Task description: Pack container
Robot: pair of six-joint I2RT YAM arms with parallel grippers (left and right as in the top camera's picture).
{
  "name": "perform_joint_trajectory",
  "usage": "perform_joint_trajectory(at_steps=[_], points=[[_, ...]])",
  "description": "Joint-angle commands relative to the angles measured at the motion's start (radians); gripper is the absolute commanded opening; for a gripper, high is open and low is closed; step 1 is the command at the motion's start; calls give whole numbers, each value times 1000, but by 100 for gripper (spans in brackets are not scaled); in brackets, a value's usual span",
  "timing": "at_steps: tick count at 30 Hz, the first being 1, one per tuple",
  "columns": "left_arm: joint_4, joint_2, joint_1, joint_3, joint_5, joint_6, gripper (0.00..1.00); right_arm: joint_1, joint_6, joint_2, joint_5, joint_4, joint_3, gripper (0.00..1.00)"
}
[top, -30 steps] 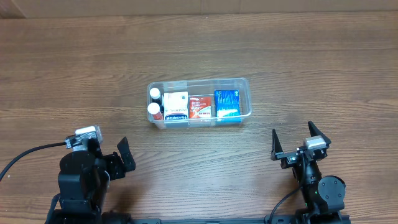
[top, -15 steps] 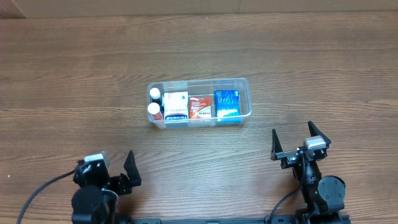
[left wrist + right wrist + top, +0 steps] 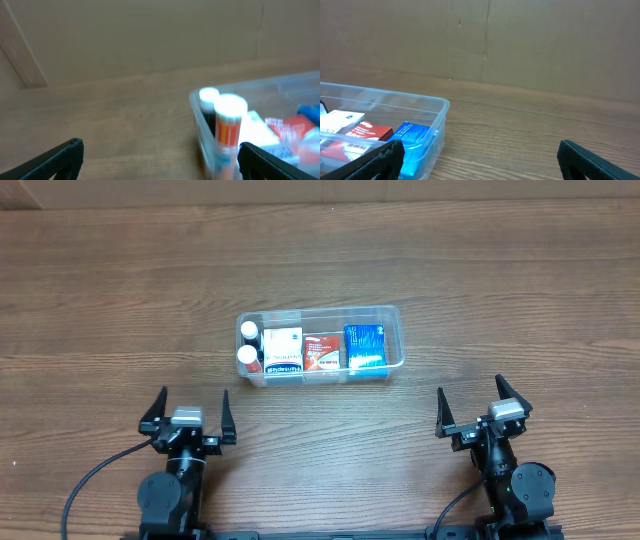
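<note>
The clear plastic container (image 3: 394,340) sits at the table's middle. It holds two white-capped bottles (image 3: 247,343), a white box (image 3: 283,348), a red box (image 3: 322,351) and a blue box (image 3: 365,346). My left gripper (image 3: 188,410) is open and empty, near the front edge, left of the container. My right gripper (image 3: 482,405) is open and empty, front right. The left wrist view shows the bottles (image 3: 227,125) inside the container (image 3: 198,117), blurred. The right wrist view shows the container's right end (image 3: 439,112) with the blue box (image 3: 410,137).
The wooden table (image 3: 520,290) spreads around the container. A brown cardboard wall (image 3: 520,40) stands behind the table.
My left arm has swung right and turned to face the container, its open fingers now pointing away from me. The right arm and the container's contents have not moved.
</note>
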Motion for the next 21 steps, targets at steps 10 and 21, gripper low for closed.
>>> perform_joint_trajectory(at_steps=[10, 21], points=[[-2, -10, 2, -6, 37, 69, 100, -2, 0, -11, -6, 8, -10, 100], [-2, -9, 2, -6, 37, 69, 100, -2, 0, -11, -6, 8, -10, 100]])
